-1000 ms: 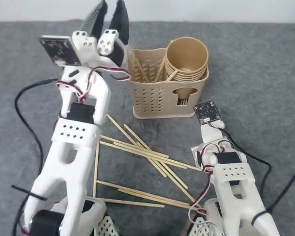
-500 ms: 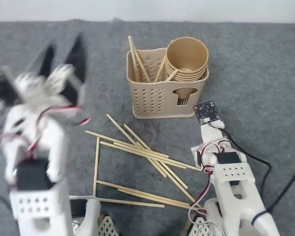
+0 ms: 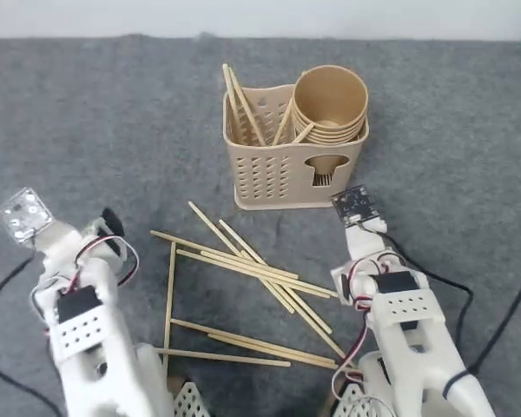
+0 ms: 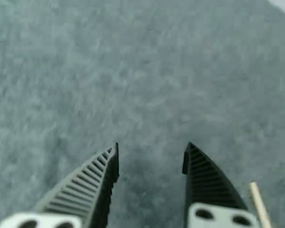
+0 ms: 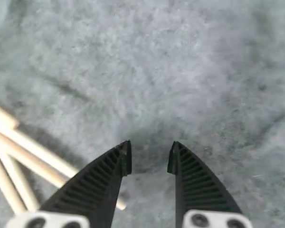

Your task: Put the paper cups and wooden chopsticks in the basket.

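A tan slotted basket [image 3: 278, 178] stands at the back middle of the grey carpet. A stack of paper cups [image 3: 330, 102] fills its right half, and a few wooden chopsticks [image 3: 240, 102] lean in its left half. Several more chopsticks [image 3: 243, 268] lie scattered in front of it. My left arm [image 3: 78, 317] is folded back at the front left; its gripper [image 4: 152, 149] is open over bare carpet, with one chopstick tip [image 4: 259, 204] beside it. My right gripper [image 5: 150, 145] is open and empty just above the carpet, next to chopstick ends [image 5: 19, 156].
The right arm [image 3: 404, 321] stands at the front right, its wrist camera board [image 3: 354, 205] close to the basket's front wall. Black cables [image 3: 504, 321] trail off both arms. Open carpet lies left and right of the basket.
The left arm swung from high beside the basket's left side back down to the front left. The right arm shifted slightly left.
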Controlling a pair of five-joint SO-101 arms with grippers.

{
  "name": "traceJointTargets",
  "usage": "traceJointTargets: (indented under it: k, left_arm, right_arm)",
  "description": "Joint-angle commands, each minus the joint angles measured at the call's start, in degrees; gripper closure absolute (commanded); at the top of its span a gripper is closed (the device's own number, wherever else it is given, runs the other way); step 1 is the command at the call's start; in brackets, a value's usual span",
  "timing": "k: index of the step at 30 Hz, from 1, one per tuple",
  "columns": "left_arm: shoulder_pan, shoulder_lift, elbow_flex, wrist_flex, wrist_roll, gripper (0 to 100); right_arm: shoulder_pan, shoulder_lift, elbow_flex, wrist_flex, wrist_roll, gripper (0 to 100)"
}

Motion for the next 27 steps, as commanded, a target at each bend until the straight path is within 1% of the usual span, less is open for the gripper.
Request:
traceJointTargets:
  k: [1,4,7,9,12,14,17,20,23,27]
  left_arm:
    - [-1.67,8.62,-3.74,-2.11,-0.09,79]
    - [-1.85,16.26,-7.52,-3.34,0.09,79]
    - [-1.93,24.88,-12.53,-3.96,0.35,79]
    - [-2.64,30.15,-15.78,-3.69,2.46,79]
    - [-4.84,36.57,-20.35,-3.69,5.54,79]
    - [-5.71,39.91,-22.73,-3.69,7.38,79]
    - [-8.00,43.60,-25.71,-2.90,10.11,79]
    - [-9.85,46.86,-29.32,-0.53,11.60,79]
    - [-10.73,49.93,-31.78,0.00,12.13,79]
    - [-10.73,51.43,-33.71,1.67,12.13,79]
  right_arm:
    - [-1.19,-2.15,-3.60,6.20,0.97,86.2]
    - [-0.92,-3.30,-11.78,17.71,1.14,86.2]
    - [-1.45,-6.81,-19.87,27.65,3.78,86.2]
    - [-5.49,-9.27,-23.56,31.87,4.48,86.1]
    - [-16.31,-11.30,-25.05,35.03,4.92,85.9]
    - [-23.16,-11.21,-24.97,34.59,4.92,85.8]
    - [-28.70,-8.48,-24.97,30.55,4.92,85.8]
    - [-29.41,-1.63,-24.97,23.16,4.92,85.8]
    - [-29.41,7.87,-25.58,15.34,4.92,85.8]
    - [-29.67,20.35,-28.57,9.54,4.92,85.8]
